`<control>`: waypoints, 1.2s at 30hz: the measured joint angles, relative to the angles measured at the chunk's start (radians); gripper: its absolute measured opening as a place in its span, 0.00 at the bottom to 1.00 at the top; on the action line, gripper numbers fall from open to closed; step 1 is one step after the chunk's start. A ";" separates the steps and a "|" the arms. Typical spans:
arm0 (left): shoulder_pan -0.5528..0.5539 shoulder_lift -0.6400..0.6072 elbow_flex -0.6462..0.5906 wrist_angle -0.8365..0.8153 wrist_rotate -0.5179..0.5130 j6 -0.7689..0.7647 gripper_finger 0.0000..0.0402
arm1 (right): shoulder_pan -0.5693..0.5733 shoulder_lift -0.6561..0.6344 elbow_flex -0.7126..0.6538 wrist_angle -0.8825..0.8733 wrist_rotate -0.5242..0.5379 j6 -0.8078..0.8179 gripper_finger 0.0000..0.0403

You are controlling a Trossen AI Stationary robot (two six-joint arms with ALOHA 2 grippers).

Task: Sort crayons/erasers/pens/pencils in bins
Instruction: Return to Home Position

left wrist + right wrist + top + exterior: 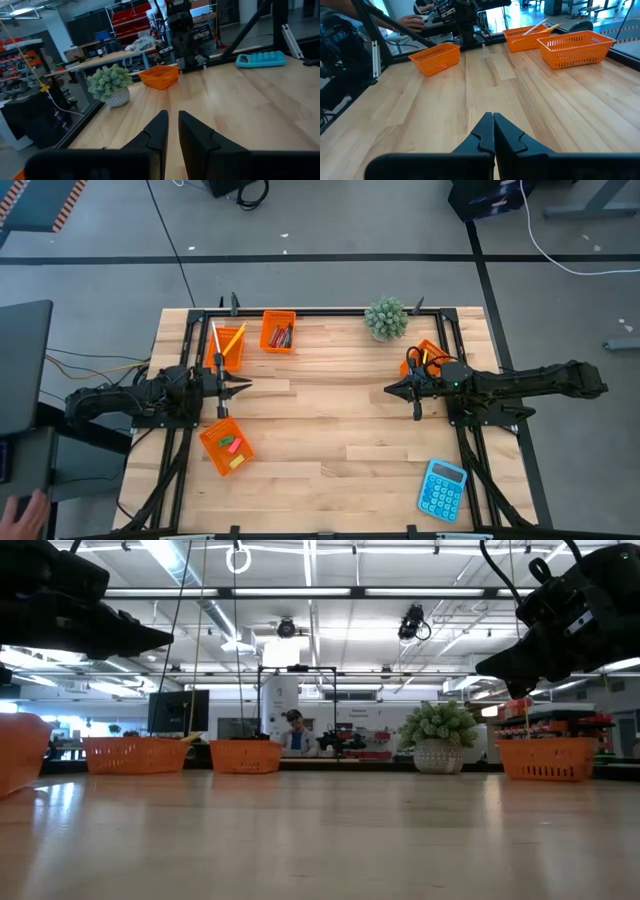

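Four orange bins stand on the wooden table. The far-left bin (228, 346) holds yellow and whitish pencils (233, 338). The bin beside it (278, 332) holds red and dark sticks (283, 337). The near-left bin (226, 448) holds small pink, green and yellow erasers (232, 446). The right bin (430, 356) is partly under my right arm, but a yellow stick shows inside it. My left gripper (247, 386) hangs empty between the left bins, with only a narrow slit between its fingers (172, 122). My right gripper (390, 389) hangs shut and empty (493, 119) left of the right bin.
A small potted plant (386, 318) stands at the far edge, right of centre. A blue calculator (443, 488) lies near the front right corner. Bare wood lies between the two grippers (320, 400). A person's hand (25, 515) shows off the table at the lower left.
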 joint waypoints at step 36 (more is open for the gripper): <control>0.000 0.000 0.000 0.000 0.000 0.000 0.13 | 0.000 0.000 0.000 0.000 0.000 0.000 0.01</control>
